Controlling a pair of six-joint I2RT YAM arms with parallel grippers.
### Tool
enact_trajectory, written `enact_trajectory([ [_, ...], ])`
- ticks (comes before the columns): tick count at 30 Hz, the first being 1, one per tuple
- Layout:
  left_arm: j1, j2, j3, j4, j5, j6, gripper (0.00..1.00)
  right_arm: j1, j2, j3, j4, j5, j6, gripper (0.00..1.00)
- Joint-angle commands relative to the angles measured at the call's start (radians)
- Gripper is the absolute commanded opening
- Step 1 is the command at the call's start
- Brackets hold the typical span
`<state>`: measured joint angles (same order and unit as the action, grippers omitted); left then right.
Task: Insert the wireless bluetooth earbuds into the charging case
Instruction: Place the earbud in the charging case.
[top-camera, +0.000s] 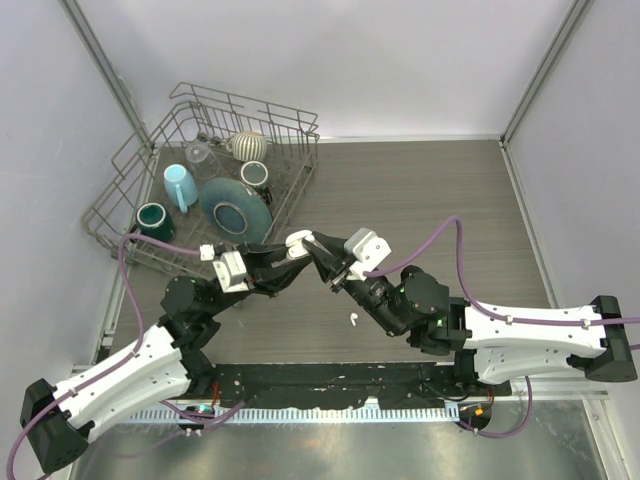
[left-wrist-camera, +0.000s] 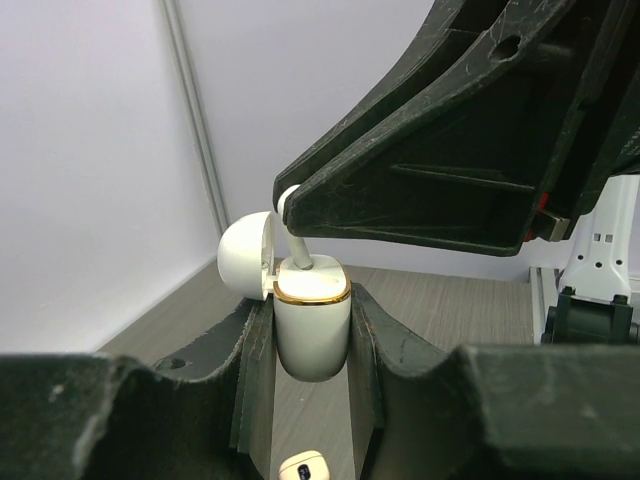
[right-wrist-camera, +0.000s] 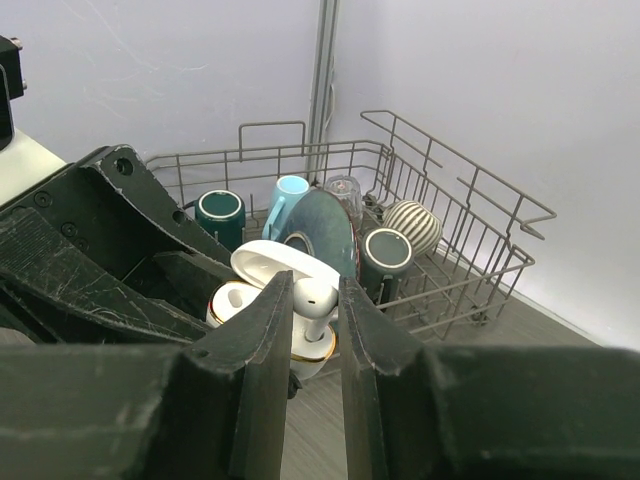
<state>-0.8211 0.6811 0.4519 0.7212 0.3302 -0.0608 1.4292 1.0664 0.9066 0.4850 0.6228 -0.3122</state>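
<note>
The overhead camera is looking steeply down from behind the arm bases, taking in the whole tabletop (top-camera: 450, 200) and the wire rack (top-camera: 118, 183) at far left. The left wrist camera is peering close along the left end effector (left-wrist-camera: 312, 305) toward a corner of the white walls. The right wrist camera is gazing past the right end effector (right-wrist-camera: 314, 285) toward the rack. All three are sharing the charging case (top-camera: 299, 242); both wrist views are catching the earbud (right-wrist-camera: 316, 296) above it.
</note>
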Motion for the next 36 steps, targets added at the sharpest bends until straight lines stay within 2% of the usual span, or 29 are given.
enact_trajectory([
  [1,0.0,0.003,0.027,0.13,-0.065,-0.005,0.0,0.014,0.003,0.003,-0.086,-0.101,0.041,0.01],
  [20,-0.001,0.008,0.019,0.147,-0.089,0.001,0.0,0.014,-0.025,-0.02,-0.132,-0.184,0.038,0.01],
  [23,0.0,0.008,0.018,0.142,-0.089,0.001,0.0,0.014,-0.026,-0.021,-0.117,-0.176,0.044,0.15],
  [24,-0.001,0.008,0.018,0.141,-0.089,0.001,0.0,0.016,-0.026,-0.021,-0.109,-0.172,0.05,0.26],
  [26,-0.001,0.008,0.015,0.138,-0.086,0.001,0.0,0.014,-0.032,-0.023,-0.097,-0.137,0.059,0.42],
  [27,-0.001,0.006,0.014,0.136,-0.085,0.001,0.0,0.014,-0.043,-0.028,-0.068,-0.124,0.07,0.63],
  [29,-0.001,0.006,0.013,0.129,-0.085,0.003,0.0,0.014,-0.062,-0.049,-0.027,-0.077,0.082,0.78],
  [30,-0.001,0.002,0.014,0.124,-0.085,0.003,0.0,0.014,-0.074,-0.057,0.024,-0.057,0.088,0.88],
  [31,-0.001,0.001,0.014,0.118,-0.085,0.004,0.0,0.014,-0.1,-0.072,0.045,-0.031,0.103,0.92],
  [36,0.0,-0.012,0.007,0.098,-0.088,0.012,0.0,0.008,-0.175,-0.086,0.095,0.109,0.134,0.93],
])
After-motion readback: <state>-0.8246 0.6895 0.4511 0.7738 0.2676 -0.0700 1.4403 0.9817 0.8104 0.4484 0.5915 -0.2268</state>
